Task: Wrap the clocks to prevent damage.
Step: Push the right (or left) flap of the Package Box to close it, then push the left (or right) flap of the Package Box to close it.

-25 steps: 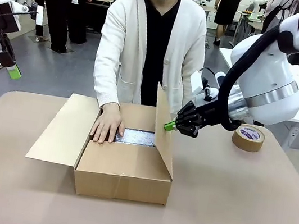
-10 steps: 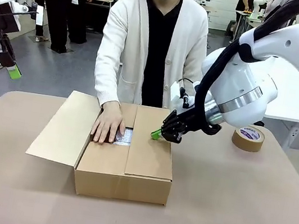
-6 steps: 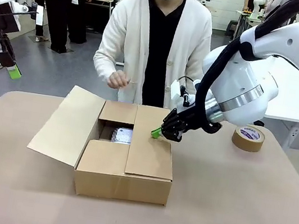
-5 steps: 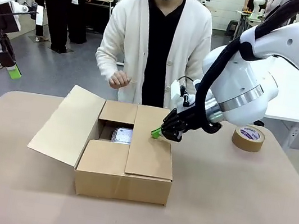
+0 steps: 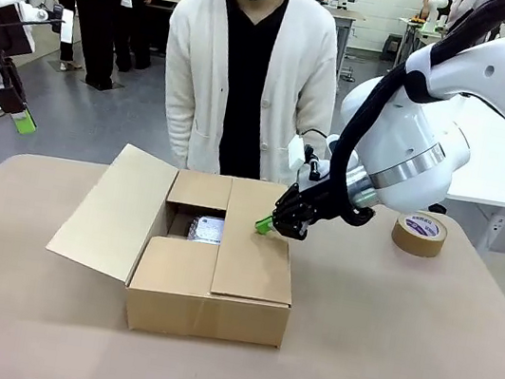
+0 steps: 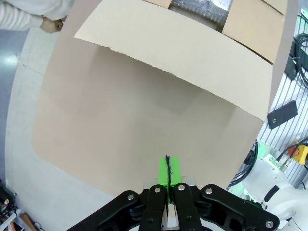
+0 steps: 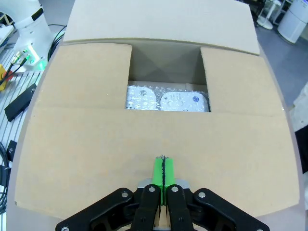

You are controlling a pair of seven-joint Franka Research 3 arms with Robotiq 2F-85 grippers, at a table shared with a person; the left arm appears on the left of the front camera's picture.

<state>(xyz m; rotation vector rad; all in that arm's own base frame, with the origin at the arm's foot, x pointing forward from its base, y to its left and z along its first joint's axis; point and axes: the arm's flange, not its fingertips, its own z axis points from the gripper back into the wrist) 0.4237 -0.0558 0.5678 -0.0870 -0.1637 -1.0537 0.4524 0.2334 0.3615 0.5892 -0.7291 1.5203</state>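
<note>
1. The right gripper (image 5: pixel 264 226) has its green pads pressed together with nothing between them. The white right arm reaches in from the tabletop's right side and angles the black fingers down and leftward.
2. Its tip sits at the right flap of the brown cardboard carton (image 5: pixel 208 288), which lies folded flat. Whether it actually touches the flap cannot be told.
3. The left gripper (image 5: pixel 23 121) is likewise closed on nothing. It hangs raised above the tabletop's left part, well apart from the carton.
4. The carton stands near the tabletop's middle, its near and far flaps folded in and its left flap slanting up and outward.
5. The whitish-silvery bubble-wrap bundle (image 7: pixel 167 101) lies inside the carton, seen through the gap left between the flaps.
6. A brown tape roll (image 5: pixel 420 232) lies flat near the far right corner, behind the right arm.
7. A person in a white cardigan (image 5: pixel 253 65) stands at the far edge.
8. The light brown tabletop (image 5: pixel 399 357) runs bare from the carton to its near and right edges.
</note>
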